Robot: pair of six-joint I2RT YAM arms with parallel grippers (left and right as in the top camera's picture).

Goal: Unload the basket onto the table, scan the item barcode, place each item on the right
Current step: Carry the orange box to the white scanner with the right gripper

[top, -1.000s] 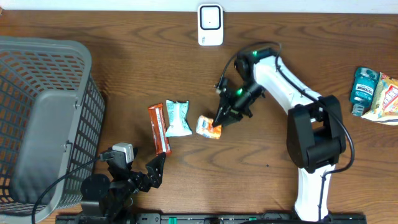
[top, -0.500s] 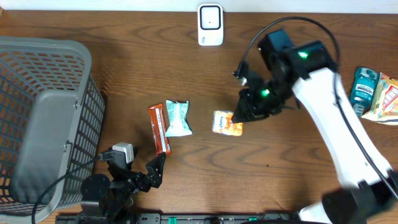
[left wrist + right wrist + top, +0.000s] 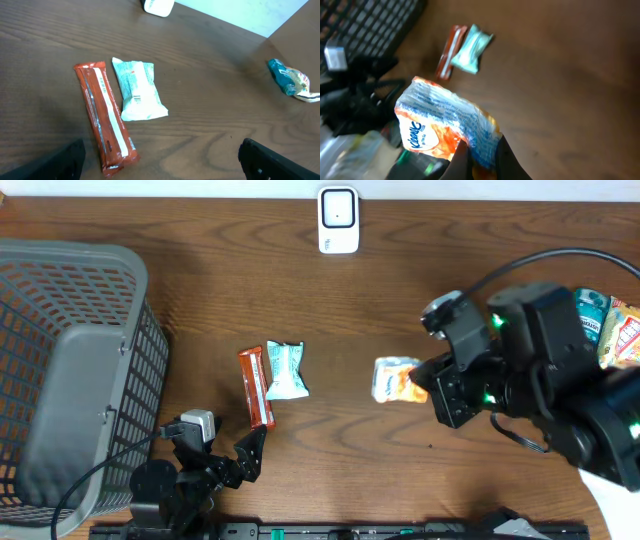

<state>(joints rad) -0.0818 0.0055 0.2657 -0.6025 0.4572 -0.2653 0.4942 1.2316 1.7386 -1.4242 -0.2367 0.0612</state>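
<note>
Right end effector (image 3: 430, 380), pinched tight on the orange tissue pack (image 3: 394, 379), has the white scanner (image 3: 338, 220) well away, ahead and to its left.

Orange-white tissue pack (image 3: 391, 378) (crinkled); pinched, tilted aloft.

Grey basket (image 3: 150, 370), red bar (image 3: 256, 387), teal packet (image 3: 286, 370)

One basket (image 3: 148, 360), one scanner (image 3: 338, 220), five packaged items (image 3: 285, 370)
</note>
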